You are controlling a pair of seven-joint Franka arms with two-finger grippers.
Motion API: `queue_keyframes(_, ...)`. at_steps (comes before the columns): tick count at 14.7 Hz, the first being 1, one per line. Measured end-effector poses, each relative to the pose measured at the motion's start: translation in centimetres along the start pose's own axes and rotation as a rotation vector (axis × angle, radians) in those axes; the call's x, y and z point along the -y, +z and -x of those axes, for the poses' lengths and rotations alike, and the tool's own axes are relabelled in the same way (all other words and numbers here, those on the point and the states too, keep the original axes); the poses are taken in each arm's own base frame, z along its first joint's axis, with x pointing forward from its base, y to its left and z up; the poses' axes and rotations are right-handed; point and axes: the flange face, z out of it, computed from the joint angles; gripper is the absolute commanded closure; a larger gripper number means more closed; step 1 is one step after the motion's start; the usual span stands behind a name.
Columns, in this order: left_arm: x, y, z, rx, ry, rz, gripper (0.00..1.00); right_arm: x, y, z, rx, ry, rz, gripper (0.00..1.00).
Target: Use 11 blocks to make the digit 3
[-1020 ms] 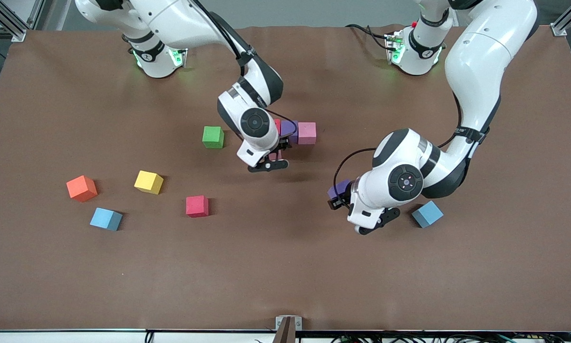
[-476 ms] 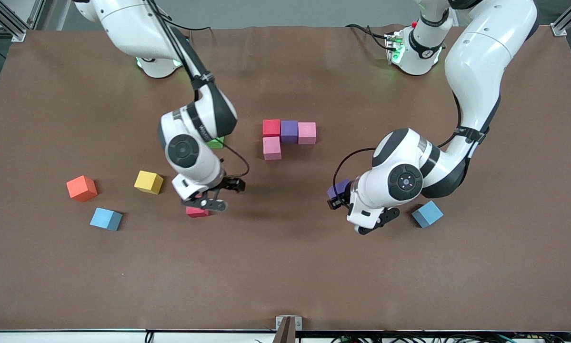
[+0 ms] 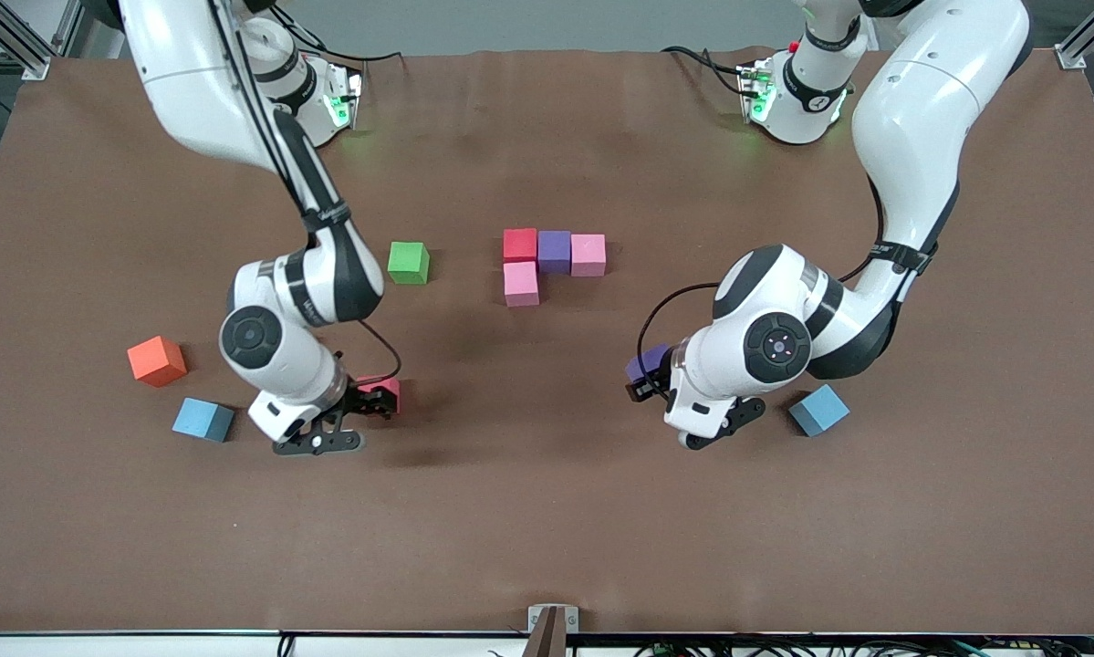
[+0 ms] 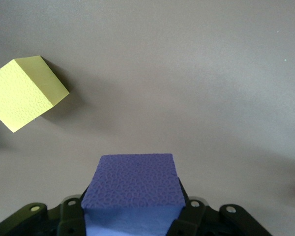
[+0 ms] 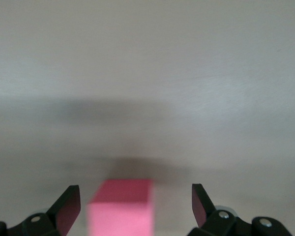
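Left gripper [image 3: 642,376]: its jaws are clenched on a small matte purple cube [image 3: 649,362], which fills the gap between the black fingers [image 4: 71,216] in the left wrist view. It hangs over bare table toward the left arm's end, and the arm waits there.
Right gripper [image 3: 369,403]: jaws released and spread wide, with nothing gripped. A small matte red cube [image 3: 384,389] sits on the table between the two fingers [image 5: 69,206] in the right wrist view, off-centre toward one of them.
Formation: four cubes touch in the middle of the table. A second red cube [image 3: 520,245], a second purple cube [image 3: 554,251] and a pink cube [image 3: 588,255] make a row. Another pink cube [image 3: 521,284] sits against the red one, nearer the front camera.
Green cube [image 3: 409,262]: alone on the table, beside the formation toward the right arm's end, apart from it.
Light blue cube [image 3: 203,420]: near the right gripper, toward the right arm's end of the table.
Second light blue cube [image 3: 818,410]: turned askew, just beside the left arm's wrist, toward the left arm's end.
Yellow cube [image 4: 25,91]: seen only from the left wrist, lying on the table with one corner turned toward that camera.
Orange cube [image 3: 156,360]: farther from the front camera than the nearby light blue cube, and close to it.
Brown table cover [image 3: 547,529]: a matte sheet under everything.
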Motion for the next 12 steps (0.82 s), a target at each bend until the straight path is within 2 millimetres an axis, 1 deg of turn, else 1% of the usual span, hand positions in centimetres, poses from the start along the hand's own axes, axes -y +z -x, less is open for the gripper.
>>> queue_keyframes(1, 0.0, 0.0, 0.0, -0.001, -0.001, 0.001, 0.83, -1.0, 0.4, -0.3, 0.001, -0.014, 0.003, 0.0)
queue_keyframes(2, 0.0, -0.1, -0.1, -0.001, -0.002, 0.002, 0.83, -1.3, 0.5, -0.5, -0.001, -0.022, 0.004, 0.0)
queue_keyframes(3, 0.1, -0.1, -0.2, -0.001, -0.002, 0.002, 0.83, -1.2, 0.4, -0.6, -0.003, -0.024, 0.002, 0.0)
queue_keyframes(6, 0.1, -0.1, -0.2, -0.002, -0.004, 0.002, 0.83, 0.3, 0.4, -0.4, -0.003, -0.044, -0.007, 0.0)
queue_keyframes(8, 0.2, -0.2, -0.4, -0.002, -0.006, 0.003, 0.83, 0.9, 0.6, -0.3, 0.003, -0.058, -0.008, 0.0)
queue_keyframes(12, 0.3, -0.2, -0.4, -0.002, -0.004, 0.003, 0.83, 2.1, 1.8, 0.5, 0.047, -0.097, -0.005, 0.0)
